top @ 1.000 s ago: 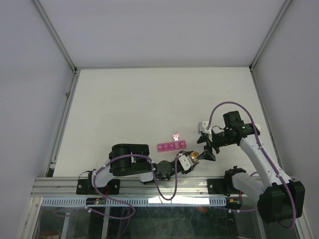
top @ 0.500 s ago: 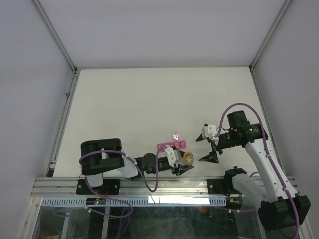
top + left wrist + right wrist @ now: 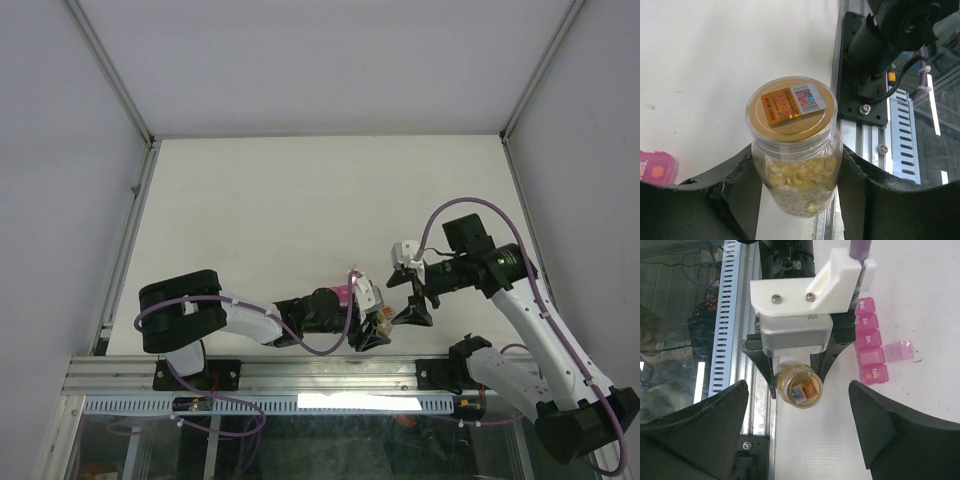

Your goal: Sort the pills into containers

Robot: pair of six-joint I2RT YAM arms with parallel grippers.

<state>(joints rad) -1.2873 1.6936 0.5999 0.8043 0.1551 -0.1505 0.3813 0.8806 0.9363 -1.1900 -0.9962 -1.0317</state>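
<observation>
Top external view gives you the white table [image 3: 300, 200] first, with both arms working close to its near edge. Your left arm [image 3: 200, 315] lies low and reaches rightward along that edge. Your right arm [image 3: 540, 320] bends in from the right side and points its wrist back toward the left one.

Your right gripper [image 3: 413, 298] hangs just beside the left gripper's tip. Its two black fingers are spread wide and nothing is between them. From its wrist camera you look between those fingers onto the left gripper and what it holds.

Your left gripper [image 3: 797, 170] is closed partway on a small bottle [image 3: 792, 150]. One black finger presses each side of the clear body below the cap, and the bottle sits over the strip of table next to the metal rail [image 3: 867, 135].

You find the containers [image 3: 869, 340], a magenta translucent strip of small square compartments, flat on the table beside the left gripper's wrist. In the top view the left arm covers most of it. One compartment near the end has its lid flipped open to the side; the others look closed and carry small lettering.

The bottle's gold lid [image 3: 790, 107] is on. An orange label [image 3: 792, 102] with a printed code square is stuck on top.

The pills [image 3: 797, 172] are yellowish and fill the lower part of the bottle. You cannot tell whether any lie in the strip.
</observation>
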